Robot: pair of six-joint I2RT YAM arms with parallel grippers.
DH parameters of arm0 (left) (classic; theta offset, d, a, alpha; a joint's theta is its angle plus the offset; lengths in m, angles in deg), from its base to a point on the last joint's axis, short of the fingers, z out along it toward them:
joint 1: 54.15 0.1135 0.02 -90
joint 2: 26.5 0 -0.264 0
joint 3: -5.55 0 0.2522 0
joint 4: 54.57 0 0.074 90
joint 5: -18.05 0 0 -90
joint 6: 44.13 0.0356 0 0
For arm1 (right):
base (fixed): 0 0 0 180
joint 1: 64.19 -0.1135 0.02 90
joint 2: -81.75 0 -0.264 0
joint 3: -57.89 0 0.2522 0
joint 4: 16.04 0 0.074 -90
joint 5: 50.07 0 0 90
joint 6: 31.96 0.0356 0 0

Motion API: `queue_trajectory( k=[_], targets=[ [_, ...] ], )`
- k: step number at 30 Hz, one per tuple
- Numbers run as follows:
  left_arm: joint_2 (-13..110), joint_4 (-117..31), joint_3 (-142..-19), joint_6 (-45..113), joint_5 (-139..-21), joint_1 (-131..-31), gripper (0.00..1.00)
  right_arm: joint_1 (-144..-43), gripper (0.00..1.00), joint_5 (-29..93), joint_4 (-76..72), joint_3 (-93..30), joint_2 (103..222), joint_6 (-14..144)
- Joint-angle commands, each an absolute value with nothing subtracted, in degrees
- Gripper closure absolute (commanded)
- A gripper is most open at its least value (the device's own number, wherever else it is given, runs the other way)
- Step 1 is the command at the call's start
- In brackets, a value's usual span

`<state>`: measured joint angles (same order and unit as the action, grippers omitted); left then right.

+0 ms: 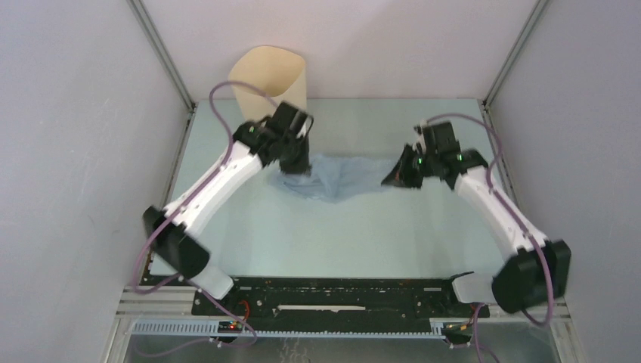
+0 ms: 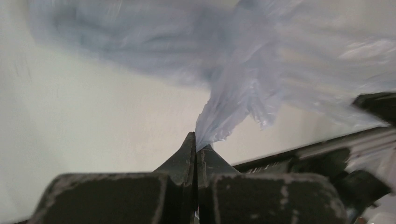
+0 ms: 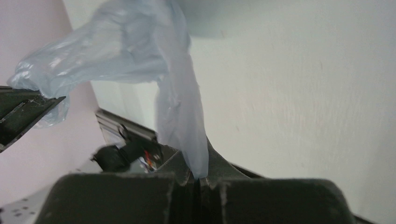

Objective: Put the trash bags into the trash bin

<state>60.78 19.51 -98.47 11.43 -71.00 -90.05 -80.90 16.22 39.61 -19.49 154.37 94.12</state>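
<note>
A thin pale-blue trash bag [image 1: 340,175] hangs stretched between my two grippers over the middle of the table. My left gripper [image 1: 293,162] is shut on the bag's left end; in the left wrist view the film [image 2: 233,107] runs out from between the shut tips [image 2: 197,144]. My right gripper [image 1: 399,175] is shut on the bag's right end, where a strip of film [image 3: 180,112] rises from its pinched tips [image 3: 200,173]. The cream-beige trash bin [image 1: 270,78] stands upright at the back left, just behind the left gripper.
Grey enclosure walls and metal corner posts [image 1: 162,57] close in the table on three sides. A black rail with cables [image 1: 332,295] runs along the near edge between the arm bases. The pale table surface [image 1: 340,234] lies below the bag.
</note>
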Motion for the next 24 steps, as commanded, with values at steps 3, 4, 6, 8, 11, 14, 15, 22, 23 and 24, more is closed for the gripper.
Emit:
queue_trajectory(
  k=[3,4,6,8,11,14,15,22,23,24],
  targets=[
    [72.14,25.30,-154.48,19.04,-66.49,-91.16,1.00,-81.63,1.00,22.32,49.35,-60.56,158.50,86.65],
    [71.15,23.21,-159.08,21.00,-65.73,-92.66,1.00,-82.85,1.00,24.12,49.73,-65.27,156.56,85.36],
    [62.08,14.10,-149.92,26.98,-61.02,-98.36,1.00,-86.61,1.00,27.56,45.61,-66.46,150.89,82.88],
    [50.20,-0.21,-127.03,32.08,-56.52,-102.46,1.00,-89.08,1.00,29.53,36.30,-54.67,142.57,81.16],
    [36.71,-14.71,-95.27,26.71,-49.46,-101.82,1.00,-88.22,1.00,29.69,25.61,-32.67,132.03,82.44],
    [34.27,-10.04,-75.12,17.64,-53.01,-96.66,1.00,-86.81,1.00,26.87,29.74,-17.05,131.35,82.48],
    [35.50,-6.82,-70.26,16.35,-55.49,-95.65,1.00,-87.41,1.00,25.21,31.31,-12.38,132.40,82.10],
    [35.01,-6.64,-55.28,10.61,-66.17,-97.41,1.00,-97.24,1.00,26.44,29.06,5.34,130.29,89.15],
    [34.15,-7.69,-56.50,10.99,-65.55,-97.40,1.00,-96.94,1.00,27.11,28.68,4.64,130.14,89.14],
    [34.25,-7.88,-58.94,11.97,-64.61,-97.32,1.00,-96.22,1.00,27.27,28.51,2.88,130.62,88.32]
  ],
)
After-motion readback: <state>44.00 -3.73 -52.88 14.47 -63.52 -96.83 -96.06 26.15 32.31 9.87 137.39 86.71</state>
